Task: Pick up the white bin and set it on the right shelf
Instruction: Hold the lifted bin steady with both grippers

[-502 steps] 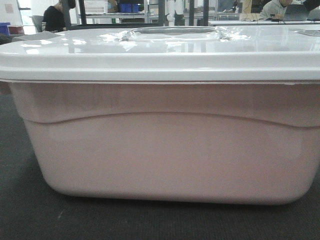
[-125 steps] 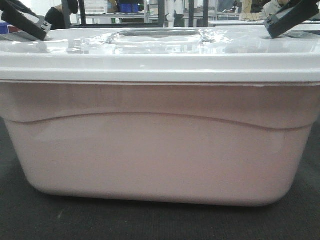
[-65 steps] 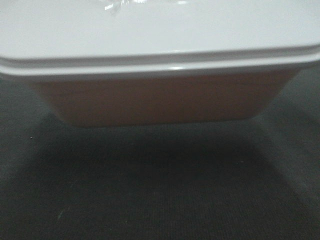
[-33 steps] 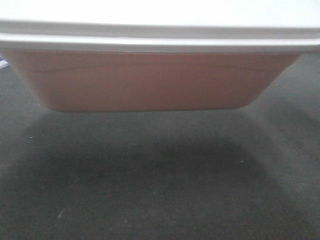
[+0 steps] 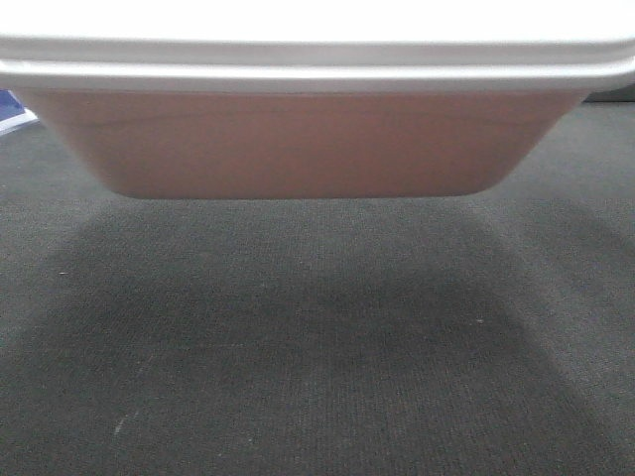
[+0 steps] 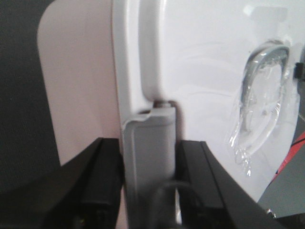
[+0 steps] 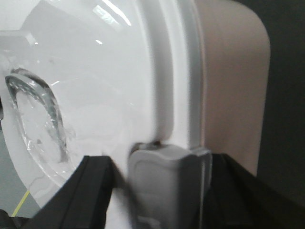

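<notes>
Presently, white bin (image 5: 298, 149): hangs clear of the dark carpet (image 5: 298, 377), its shadow beneath.
Left gripper (image 6: 147, 181): jaws clamped on the grey latch (image 6: 150, 143) at one end of the bin.
Right gripper (image 7: 164, 191): likewise squeezing the opposite latch (image 7: 164, 171).
Lid (image 6: 205, 71): on, glossy white.

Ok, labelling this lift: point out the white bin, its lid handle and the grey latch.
white bin (image 5: 298, 149), front view, pinkish front wall.
lid handle (image 6: 259, 100), left wrist view, recessed grip.
grey latch (image 7: 167, 186), right wrist view, clip face.
</notes>
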Action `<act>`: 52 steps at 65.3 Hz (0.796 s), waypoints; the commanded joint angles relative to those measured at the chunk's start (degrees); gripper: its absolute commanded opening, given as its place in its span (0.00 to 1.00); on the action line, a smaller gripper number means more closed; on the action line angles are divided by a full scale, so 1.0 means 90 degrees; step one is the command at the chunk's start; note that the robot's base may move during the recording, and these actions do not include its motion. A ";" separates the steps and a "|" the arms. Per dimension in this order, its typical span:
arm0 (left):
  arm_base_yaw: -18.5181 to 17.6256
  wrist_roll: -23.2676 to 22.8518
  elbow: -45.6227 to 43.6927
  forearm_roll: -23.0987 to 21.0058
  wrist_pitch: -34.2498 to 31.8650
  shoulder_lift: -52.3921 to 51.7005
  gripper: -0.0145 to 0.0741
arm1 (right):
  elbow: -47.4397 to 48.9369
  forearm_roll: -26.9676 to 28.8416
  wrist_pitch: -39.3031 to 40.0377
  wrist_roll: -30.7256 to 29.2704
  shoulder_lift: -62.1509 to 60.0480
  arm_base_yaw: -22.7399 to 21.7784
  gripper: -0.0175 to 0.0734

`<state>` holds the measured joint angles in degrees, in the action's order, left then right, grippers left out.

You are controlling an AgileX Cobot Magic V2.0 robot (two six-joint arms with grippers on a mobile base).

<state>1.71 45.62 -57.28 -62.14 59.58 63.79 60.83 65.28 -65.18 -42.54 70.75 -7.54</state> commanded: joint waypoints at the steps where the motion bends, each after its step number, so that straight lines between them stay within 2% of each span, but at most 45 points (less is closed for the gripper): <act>1: -0.0134 0.0056 -0.0184 -0.1021 -0.0024 -0.0161 0.33 | 0.0231 0.0946 -0.1249 -0.0024 -0.0305 0.0104 0.59; 52: -0.0134 0.0056 -0.0184 -0.1021 -0.0198 -0.0161 0.33 | 0.0231 0.0948 -0.1249 -0.0004 -0.0701 0.0104 0.59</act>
<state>1.71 45.69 -57.28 -62.66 57.32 63.79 60.83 64.91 -65.11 -42.43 66.93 -7.54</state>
